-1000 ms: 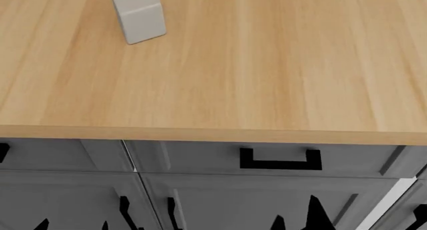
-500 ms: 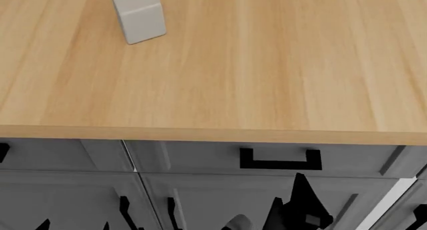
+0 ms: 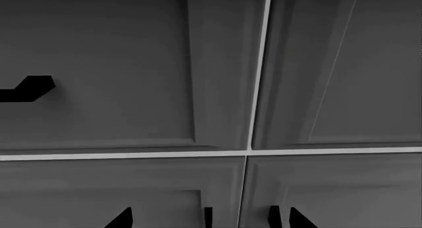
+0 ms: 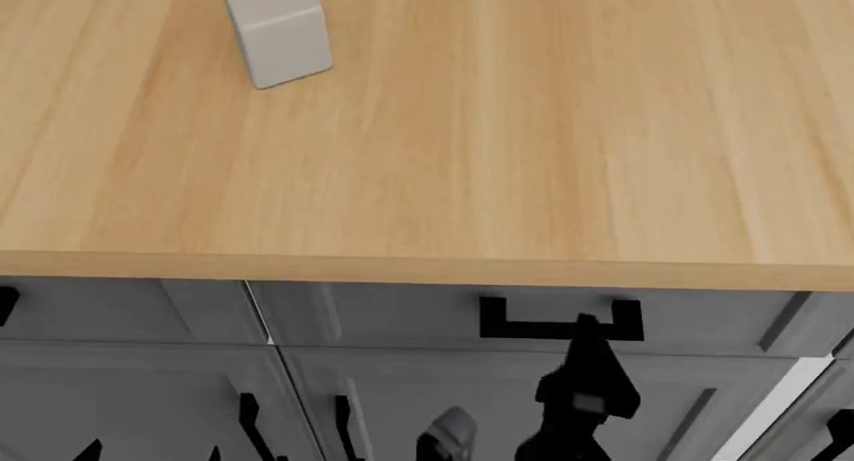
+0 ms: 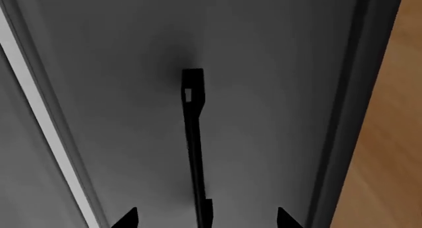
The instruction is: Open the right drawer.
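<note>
The right drawer [image 4: 400, 316] is a shallow grey front just under the wooden counter edge, shut, with a black bar handle [image 4: 561, 319]. My right gripper [image 4: 585, 353] reaches up from below, and its tip overlaps the handle's bar in the head view. In the right wrist view the handle [image 5: 192, 139] runs as a thin black bar on the drawer panel [image 5: 277, 89], between my open right gripper's [image 5: 205, 220] two fingertips. My left gripper [image 4: 147, 453] is low at the left, open and empty. In the left wrist view it [image 3: 208, 220] faces the cabinet fronts.
A grey box [image 4: 278, 31] stands on the wooden counter [image 4: 507, 131] at the back left. The matching left drawer's handle [image 3: 27, 88] shows at the left edge of the head view. Cabinet doors with vertical black handles [image 4: 247, 413] are below the drawers.
My right gripper has risen from the bottom edge of the head view up to the drawer handle. The left gripper and the drawer have not moved.
</note>
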